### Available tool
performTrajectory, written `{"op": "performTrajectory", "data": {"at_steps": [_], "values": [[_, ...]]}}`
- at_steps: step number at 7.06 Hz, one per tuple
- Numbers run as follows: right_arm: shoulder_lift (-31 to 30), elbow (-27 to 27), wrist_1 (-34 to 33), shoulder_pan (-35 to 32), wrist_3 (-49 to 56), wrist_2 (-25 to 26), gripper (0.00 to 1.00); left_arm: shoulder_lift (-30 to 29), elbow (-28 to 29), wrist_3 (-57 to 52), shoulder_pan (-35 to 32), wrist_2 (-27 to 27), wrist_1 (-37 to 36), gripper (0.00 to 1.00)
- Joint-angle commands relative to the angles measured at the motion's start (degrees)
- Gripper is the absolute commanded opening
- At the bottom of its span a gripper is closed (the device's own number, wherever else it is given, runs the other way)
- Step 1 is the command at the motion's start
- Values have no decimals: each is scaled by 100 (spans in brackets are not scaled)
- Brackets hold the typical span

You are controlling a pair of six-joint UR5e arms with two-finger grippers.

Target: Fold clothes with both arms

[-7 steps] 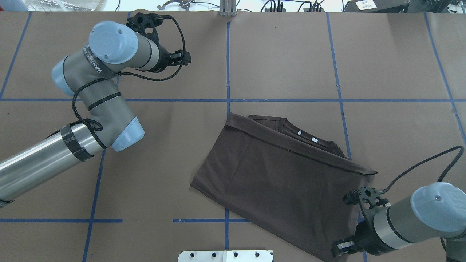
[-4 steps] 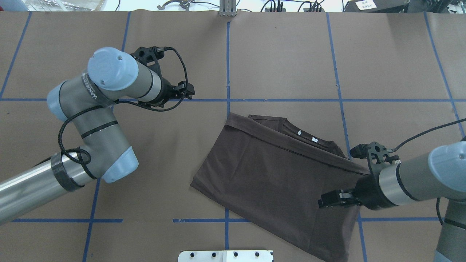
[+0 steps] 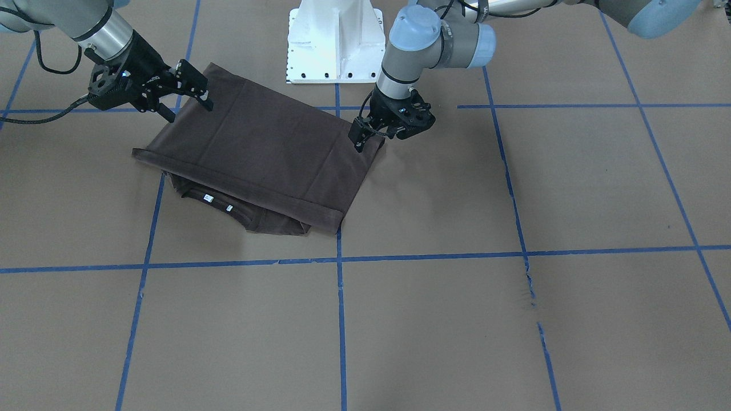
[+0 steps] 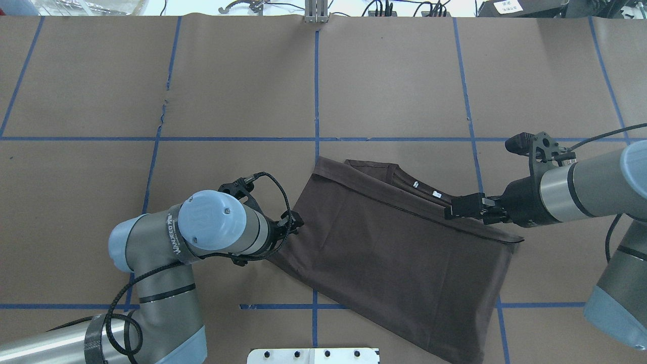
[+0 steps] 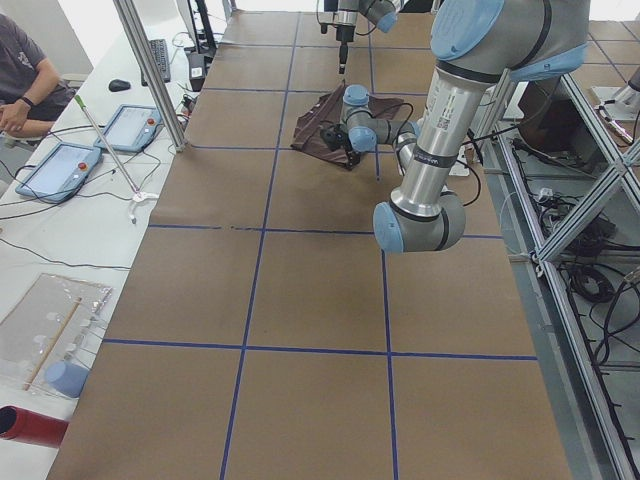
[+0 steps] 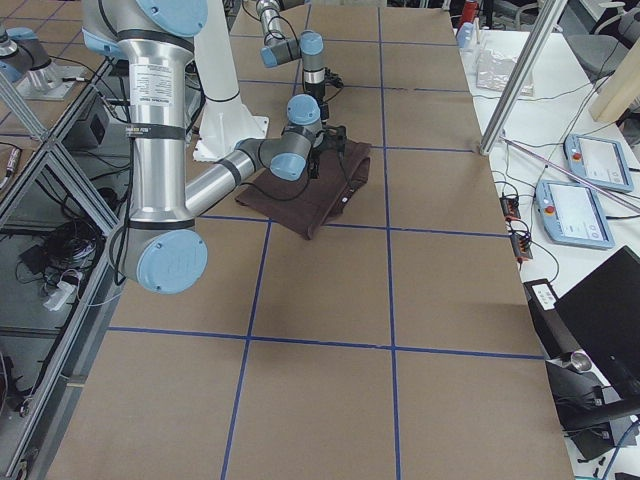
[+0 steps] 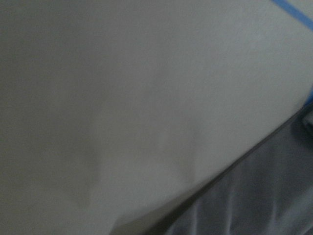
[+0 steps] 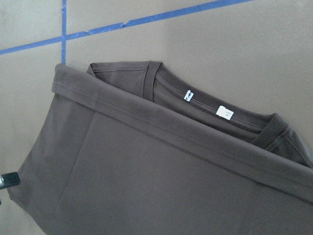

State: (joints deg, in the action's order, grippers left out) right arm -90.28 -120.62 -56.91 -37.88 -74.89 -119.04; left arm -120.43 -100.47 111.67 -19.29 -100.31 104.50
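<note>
Find T-shirt (image 4: 394, 253) askew on bench (image 4: 404, 76), folded once, collar (image 4: 404, 179) exposed — further folds outstanding; note right gripper (image 3: 191, 113) over its right side, jaws apart — left gripper (image 3: 364, 136) at left edge, jaws' state not discernible.

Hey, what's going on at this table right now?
A folding job: a dark brown T-shirt lies partly folded on the table. The left gripper is at the shirt's corner on its side; the right gripper hovers open over the hem beside the collar. Whether the left has gripped cloth is unclear.
</note>
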Motion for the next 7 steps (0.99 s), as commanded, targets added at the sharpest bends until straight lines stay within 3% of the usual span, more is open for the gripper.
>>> {"op": "performTrajectory", "data": {"at_steps": [1, 2, 5, 7], "values": [[133, 82, -5, -71, 1, -5, 100, 28, 10, 171, 110, 55, -70, 92], [142, 82, -5, -71, 1, 4, 100, 37, 45, 162, 110, 64, -70, 86], [142, 91, -5, -80, 1, 4, 100, 46, 72, 162, 110, 64, -70, 30], [133, 65, -5, -115, 1, -23, 100, 90, 46, 153, 110, 64, -70, 0]]}}
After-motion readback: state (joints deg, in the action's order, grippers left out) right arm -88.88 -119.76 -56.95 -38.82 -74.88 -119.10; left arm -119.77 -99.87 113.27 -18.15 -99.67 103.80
